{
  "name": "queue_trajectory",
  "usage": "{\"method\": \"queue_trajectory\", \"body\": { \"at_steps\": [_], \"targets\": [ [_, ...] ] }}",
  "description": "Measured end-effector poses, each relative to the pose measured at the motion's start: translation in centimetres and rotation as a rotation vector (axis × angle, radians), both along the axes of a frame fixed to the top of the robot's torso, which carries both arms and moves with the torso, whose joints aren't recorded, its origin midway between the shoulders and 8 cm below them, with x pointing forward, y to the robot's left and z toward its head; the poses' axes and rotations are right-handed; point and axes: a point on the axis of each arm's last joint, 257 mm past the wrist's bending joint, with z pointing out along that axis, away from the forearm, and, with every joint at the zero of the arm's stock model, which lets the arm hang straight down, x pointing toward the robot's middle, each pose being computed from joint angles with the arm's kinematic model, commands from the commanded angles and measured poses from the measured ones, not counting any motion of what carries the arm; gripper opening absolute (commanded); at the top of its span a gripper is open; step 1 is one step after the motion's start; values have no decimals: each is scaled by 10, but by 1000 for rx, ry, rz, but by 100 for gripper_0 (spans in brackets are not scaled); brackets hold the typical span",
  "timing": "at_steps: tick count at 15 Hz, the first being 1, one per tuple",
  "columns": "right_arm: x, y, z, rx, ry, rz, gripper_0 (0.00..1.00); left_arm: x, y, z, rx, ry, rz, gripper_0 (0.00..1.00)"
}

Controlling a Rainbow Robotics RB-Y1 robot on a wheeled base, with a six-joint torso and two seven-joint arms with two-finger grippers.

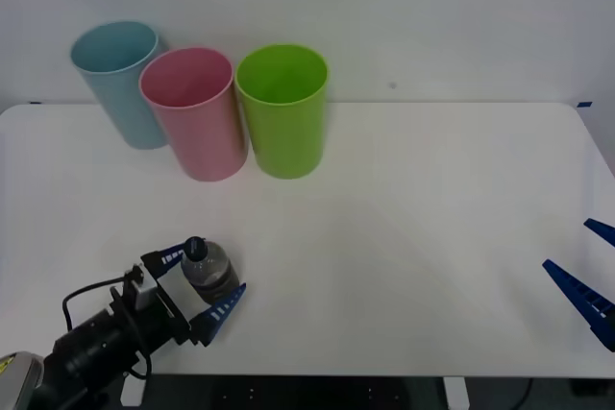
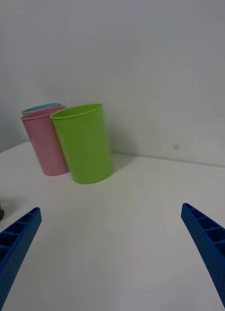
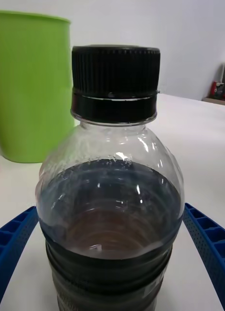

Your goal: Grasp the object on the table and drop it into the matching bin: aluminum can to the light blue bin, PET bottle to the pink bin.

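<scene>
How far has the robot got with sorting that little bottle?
Early. The left gripper has reached the PET bottle, open jaws on either side, not closed. The bottle stands on the table. Still to do: grasp, lift, carry to the pink bin and drop. The right gripper waits open at the table's edge.

PET bottle [image 3: 110, 194] clear glossy plastic, ribbed cap
</scene>
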Motion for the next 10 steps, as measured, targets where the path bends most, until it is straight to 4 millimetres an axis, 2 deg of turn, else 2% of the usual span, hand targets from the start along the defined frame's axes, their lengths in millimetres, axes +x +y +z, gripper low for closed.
{"method": "queue_trajectory", "body": {
  "at_steps": [1, 2, 10],
  "targets": [
    [0, 0, 0, 0, 0, 0, 100, 0, 1, 0, 0, 0, 1, 18],
    [0, 0, 0, 0, 0, 0, 100, 0, 1, 0, -1, 1, 2, 1],
    [0, 0, 0, 0, 0, 0, 100, 2, 11, 1, 0, 1, 21, 0]
  ]
}}
